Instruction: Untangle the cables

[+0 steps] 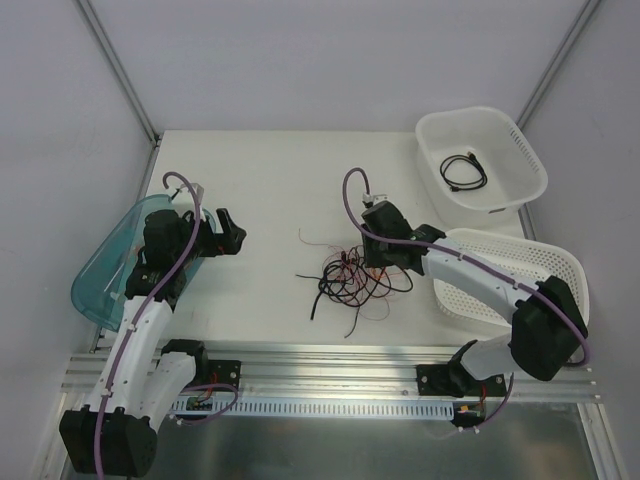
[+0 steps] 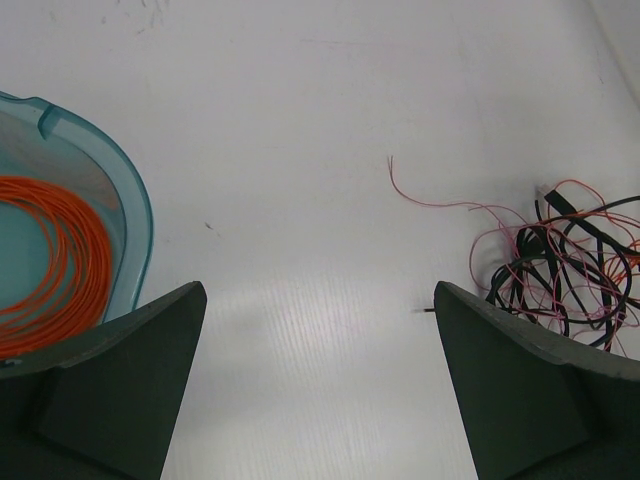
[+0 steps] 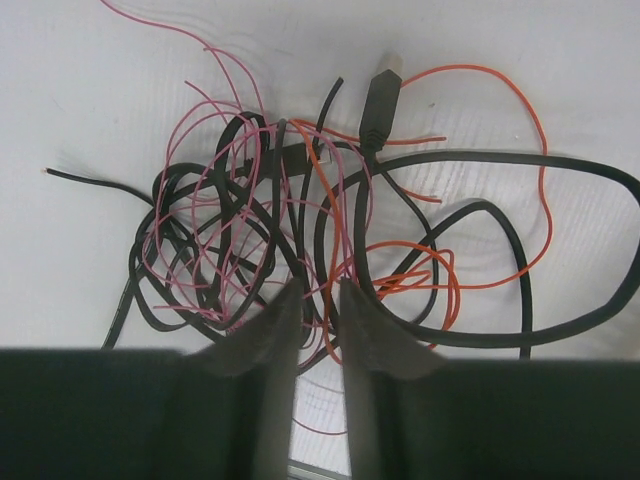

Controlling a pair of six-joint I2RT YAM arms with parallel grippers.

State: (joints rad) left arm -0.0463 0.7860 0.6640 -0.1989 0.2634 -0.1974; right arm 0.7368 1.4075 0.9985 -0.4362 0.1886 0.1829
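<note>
The cables [image 1: 352, 280] lie as a loose tangle of black, pink-red and orange strands on the white table, just right of its middle. My right gripper [image 1: 371, 266] reaches down into the tangle's right side. In the right wrist view its jaws [image 3: 320, 290] stand narrow, closing on black, pink and orange strands of the cables [image 3: 230, 230]; a black plug [image 3: 380, 100] lies at the far side. My left gripper [image 1: 236, 238] hovers at the left, wide open with only bare table between its jaws [image 2: 320, 290]. From there the cables [image 2: 570, 265] show to the right, apart from it.
A teal tray [image 1: 95, 275] at the left edge holds a wound orange coil [image 2: 60, 250]. A white basket [image 1: 525, 155] at the back right contains a black cable [image 1: 463, 170]. A second white basket [image 1: 545, 262] leans behind the right arm.
</note>
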